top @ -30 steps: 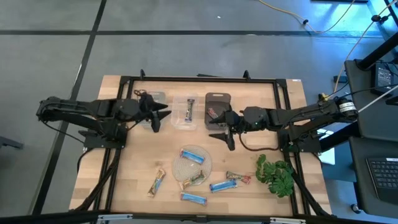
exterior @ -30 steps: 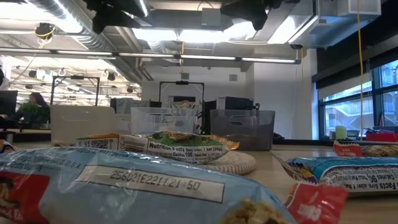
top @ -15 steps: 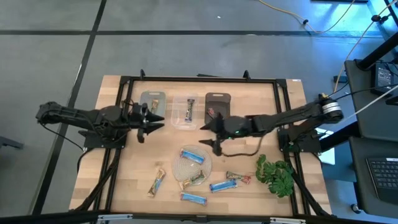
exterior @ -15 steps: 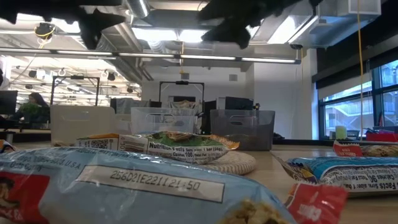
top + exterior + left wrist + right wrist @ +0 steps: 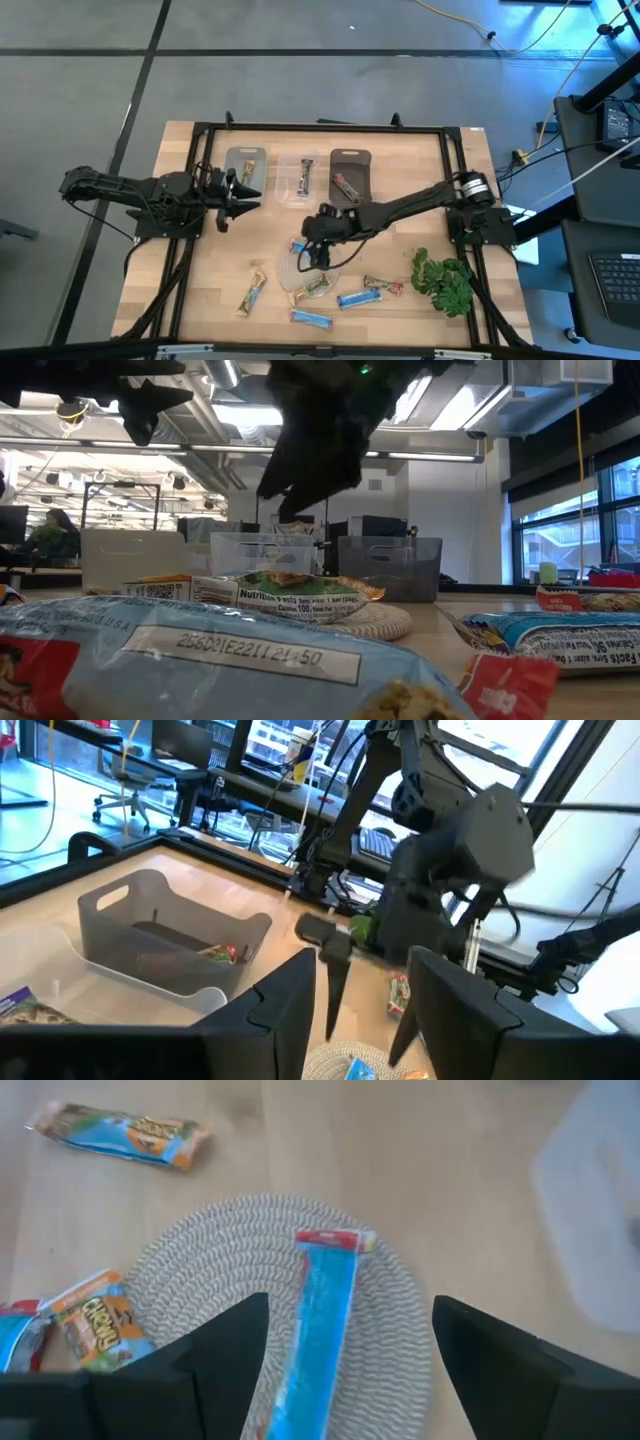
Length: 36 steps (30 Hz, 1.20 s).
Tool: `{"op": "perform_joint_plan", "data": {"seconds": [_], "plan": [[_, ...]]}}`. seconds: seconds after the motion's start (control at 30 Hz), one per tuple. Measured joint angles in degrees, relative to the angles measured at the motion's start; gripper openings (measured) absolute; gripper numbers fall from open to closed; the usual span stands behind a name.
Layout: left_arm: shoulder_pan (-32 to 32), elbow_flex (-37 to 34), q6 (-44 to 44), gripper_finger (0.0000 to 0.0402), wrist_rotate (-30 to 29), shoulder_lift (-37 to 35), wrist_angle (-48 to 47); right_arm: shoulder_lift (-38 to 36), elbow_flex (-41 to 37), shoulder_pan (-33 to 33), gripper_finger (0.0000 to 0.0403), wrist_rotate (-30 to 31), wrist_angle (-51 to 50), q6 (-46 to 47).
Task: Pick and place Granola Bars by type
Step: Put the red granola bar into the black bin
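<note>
Right claw (image 5: 312, 250) spread wide over the blue bar (image 5: 318, 1325) on the woven mat (image 5: 200, 1295).
The bar sits below its fingers (image 5: 505, 1370), not gripped. Just beside it, a gold-tan bar (image 5: 313, 288) lies on the mat edge; further off on the surface (image 5: 200, 290) are another gold-tan bar (image 5: 253, 293), two blue bars (image 5: 311, 318) (image 5: 360, 298) and a green-red bar (image 5: 384, 287). Left claw (image 5: 243, 194) is open, hanging near the bins (image 5: 247, 163), which hold bars.
</note>
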Motion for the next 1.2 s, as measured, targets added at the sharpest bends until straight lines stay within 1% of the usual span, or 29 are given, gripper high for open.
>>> {"op": "perform_joint_plan", "data": {"seconds": [0.13, 0.3, 0.67, 0.77, 0.9, 1.07, 1.2], "plan": [[0.0, 0.0, 0.0, 0.0157, 0.3, 0.0, -1.1, 3.5, 2.4, 0.4, 0.0284, 0.0, -0.1, 2.3], [0.0, 0.0, 0.0, 0.0155, 0.4, 0.0, -3.4, 6.1, 2.5, 0.6, 0.0284, 0.0, -0.4, 4.5], [0.0, 0.0, 0.0, 0.0154, 0.4, 0.0, -5.6, 10.0, 2.5, 1.9, 0.0284, -1.3, -0.1, 3.1], [0.0, 0.0, 0.0, 0.0153, 0.4, 0.0, -5.6, 10.2, 2.5, 2.2, 0.0283, 0.1, -0.3, 3.2], [0.0, 0.0, 0.0, 0.0155, 0.4, 0.0, -5.6, 10.2, 2.5, 2.2, 0.0261, 2.9, -0.2, 3.2], [0.0, 0.0, 0.0, 0.0153, 0.4, 0.0, -5.6, 10.2, 2.5, 2.1, 0.0212, 1.5, -0.2, 1.6], [0.0, 0.0, 0.0, 0.0154, 0.4, 0.0, -5.6, 10.2, 2.5, 2.2, 0.0183, 1.0, -0.2, 1.3]]}}
